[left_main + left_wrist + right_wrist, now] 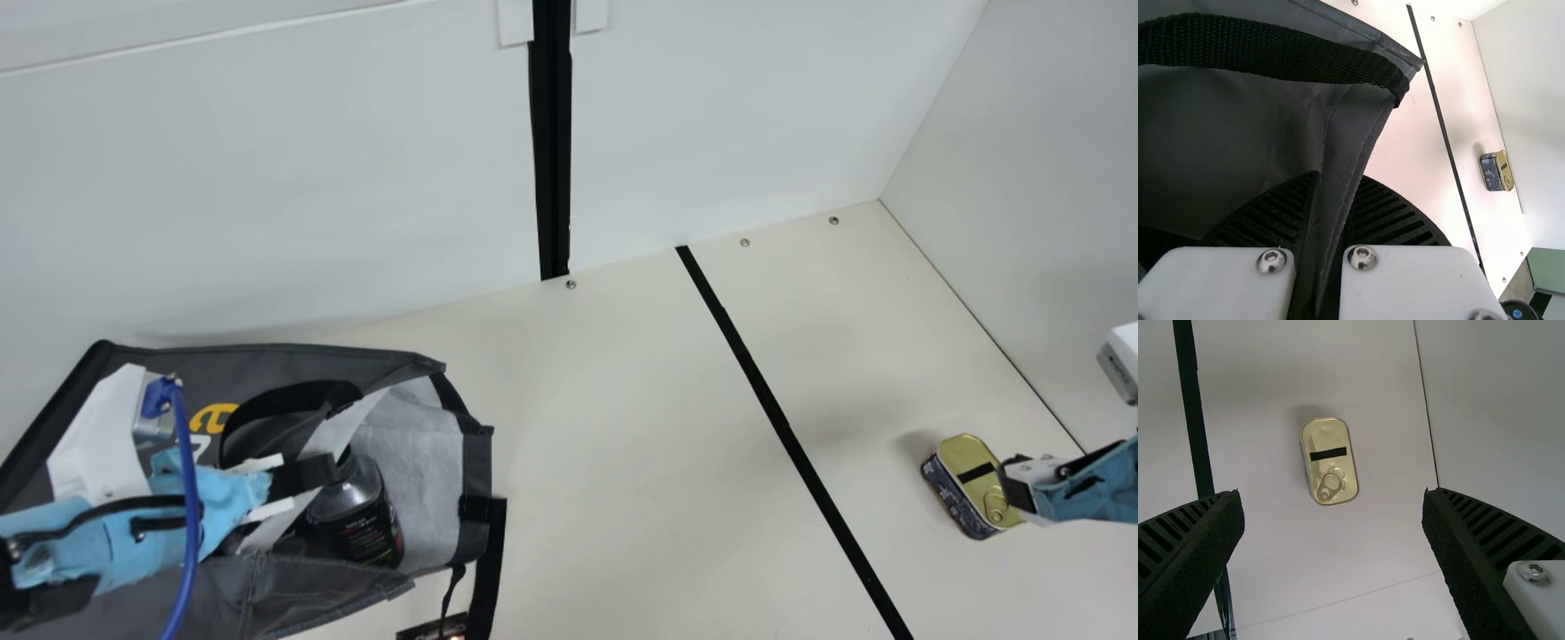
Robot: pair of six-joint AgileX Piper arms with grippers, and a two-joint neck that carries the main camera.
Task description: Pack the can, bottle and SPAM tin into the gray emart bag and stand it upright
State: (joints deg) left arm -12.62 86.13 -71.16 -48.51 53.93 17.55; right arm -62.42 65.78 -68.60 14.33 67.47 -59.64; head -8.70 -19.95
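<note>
The SPAM tin [973,480], a rounded oblong metal can with a gold ring-pull lid and dark blue sides, sits lid up on the table at my right, outside the bag. The right gripper [1332,495] is by it, its black ribbed fingers wide apart, nothing between the pads; the tin is not gripped.

The dark bottle with a glossy shoulder and black printed label [357,511] lies within the mouth of the gray emart bag [391,356], a coated fabric carrier with a pale lining and black webbing handles [1271,50]. The bag lies slumped at my left, mouth toward mid-table. The left gripper [1340,175] is closed on a fold of the bag's edge.

Progress: judged partial. Bottle in; tin outstanding; bag yet to be stood upright. Whether the can is packed cannot be determined. A dark printed item [431,629], cut off at the main view's lower edge beside a handle, cannot be identified.

Surface: cream table [622,427], crossed by a straight black strip [773,409], with small screws near the far edge. Room: white panels [267,178] behind, split by a black upright channel [553,142]; a plain white side wall [1022,222] at right.
</note>
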